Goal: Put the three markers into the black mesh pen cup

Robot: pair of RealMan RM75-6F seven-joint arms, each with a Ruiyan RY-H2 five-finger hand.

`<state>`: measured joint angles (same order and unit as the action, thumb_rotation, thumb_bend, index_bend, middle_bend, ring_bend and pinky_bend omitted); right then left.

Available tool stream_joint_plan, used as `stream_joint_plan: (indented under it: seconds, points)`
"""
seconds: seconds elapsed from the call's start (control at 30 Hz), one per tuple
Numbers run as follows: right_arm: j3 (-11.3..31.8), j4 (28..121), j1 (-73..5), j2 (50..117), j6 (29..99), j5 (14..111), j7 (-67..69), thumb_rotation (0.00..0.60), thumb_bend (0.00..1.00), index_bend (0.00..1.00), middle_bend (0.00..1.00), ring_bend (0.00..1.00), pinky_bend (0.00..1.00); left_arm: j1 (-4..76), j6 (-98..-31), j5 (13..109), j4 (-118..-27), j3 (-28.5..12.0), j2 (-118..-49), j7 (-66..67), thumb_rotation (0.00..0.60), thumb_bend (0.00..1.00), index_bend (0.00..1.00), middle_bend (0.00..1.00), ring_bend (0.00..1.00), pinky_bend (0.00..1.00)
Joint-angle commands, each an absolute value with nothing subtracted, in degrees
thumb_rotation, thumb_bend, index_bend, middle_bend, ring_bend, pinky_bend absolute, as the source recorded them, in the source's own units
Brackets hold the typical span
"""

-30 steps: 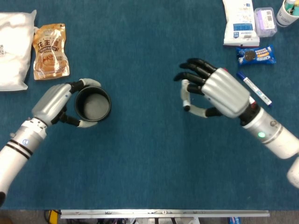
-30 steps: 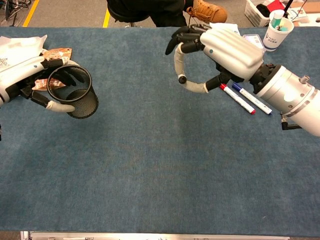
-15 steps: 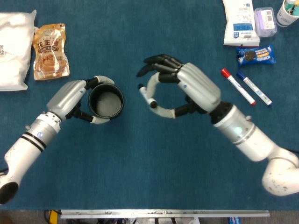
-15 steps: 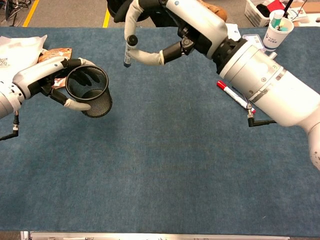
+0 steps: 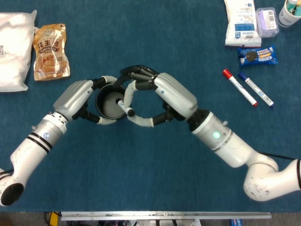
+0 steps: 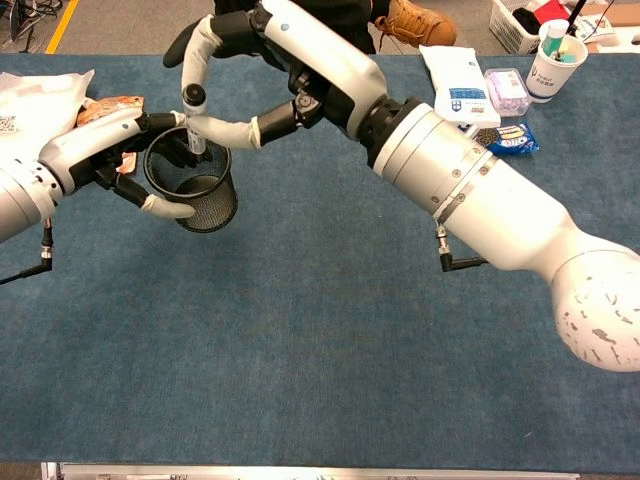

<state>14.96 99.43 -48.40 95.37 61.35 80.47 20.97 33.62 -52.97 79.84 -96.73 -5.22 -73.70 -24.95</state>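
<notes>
Since 1 s ago I've swung the right hand (image 5: 155, 96) from the R side of the table over to the cup, and the left hand (image 5: 82, 99) has brought the black mesh pen cup (image 5: 111, 103) inward to meet it. Red marker (image 5: 240, 87) and blue marker (image 5: 256, 89), partly hidden under my R arm a sec ago, now lie in plain sight.

Right now: R hand has its fingers curled round the first marker (image 6: 193, 122), held upright w/ the lower end at or just inside the cup's rim in the chest view. From the head view it sits over the cup mouth. Can't tell how deep it has gone; the hand hasn't let go yet. L hand is wrapped round the cup wall, thumb one side, fingers the other, cup tilted a bit toward the R hand; can't tell if its base is on the table.

Progress, my read: 0 of 3 actually in, no. 1 about to drop. I see no marker inside the cup apart from the one I'm holding. Left to do: release this one, then go back for red and blue, which lie side by side, near parallel, well apart from the cup on the far R, just below the cookie packet (image 5: 257, 54). Roughly a quarter done.
</notes>
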Motion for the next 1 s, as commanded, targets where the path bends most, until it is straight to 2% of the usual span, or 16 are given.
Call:
stream_joint_plan:
  seconds: [0.03, 0.17, 0.27, 0.37, 0.47, 0.7, 0.87, 1.0]
  points:
    - [15.6, 97.9, -49.1, 96.9, 60.9, 80.4, 21.5, 0.6, 0.29, 0.69, 0.33, 0.16, 0.12, 33.7, -53.1, 79.8, -97.1, -5.3, -73.7, -24.7, 0.6, 0.14, 0.24, 0.4, 0.35, 0.27]
    - [16.4, 95.9, -50.1, 99.0, 60.0, 79.6, 21.3, 0.6, 0.29, 0.65, 0.31, 0.16, 0.1, 33.7, -53.2, 79.8, -97.5, -5.3, -73.5, -24.3, 0.6, 0.14, 0.24, 0.4, 0.35, 0.27]
    - [16.5, 94.7, -50.8, 99.9, 59.3, 79.3, 19.9, 0.6, 0.29, 0.48, 0.25, 0.14, 0.06, 33.6, -53.4, 79.6, -97.6, -5.3, -73.3, -24.2, 0.6, 0.14, 0.24, 0.4, 0.35, 0.27]
    - [16.6, 94.0, -51.0, 100.2, 59.1, 79.1, 18.4, 0.6, 0.24, 0.31, 0.2, 0.1, 0.04, 33.5, -53.6, 79.5, -97.6, -5.2, -73.1, -24.2, 0.6, 0.14, 0.24, 0.4, 0.35, 0.27]
    - [16.4, 93.7, -50.7, 100.0, 59.8, 79.6, 17.3, 0.6, 0.2, 0.24, 0.18, 0.09, 0.04, 33.3, -53.7, 79.4, -97.6, -5.1, -72.8, -24.4, 0.6, 0.14, 0.24, 0.4, 0.35, 0.27]
    - [13.6, 91.1, -48.7, 94.0, 63.3, 86.7, 14.4, 0.6, 0.2, 0.26, 0.18, 0.09, 0.04, 32.3, -54.7, 80.0, -97.4, -4.4, -71.3, -24.7, 0.6, 0.14, 0.24, 0.4, 0.35, 0.27]
    - [8.8, 86.5, -46.5, 86.6, 65.5, 93.6, 12.9, 0.6, 0.21, 0.44, 0.25, 0.09, 0.04, 31.2, -56.3, 81.1, -97.1, -3.7, -69.7, -24.2, 0.6, 0.14, 0.24, 0.4, 0.35, 0.27]
    - [3.8, 82.4, -45.2, 80.8, 65.8, 98.7, 11.7, 0.6, 0.21, 0.49, 0.25, 0.09, 0.04, 30.3, -57.7, 81.9, -96.9, -3.1, -68.7, -23.2, 0.6, 0.14, 0.24, 0.4, 0.35, 0.27]
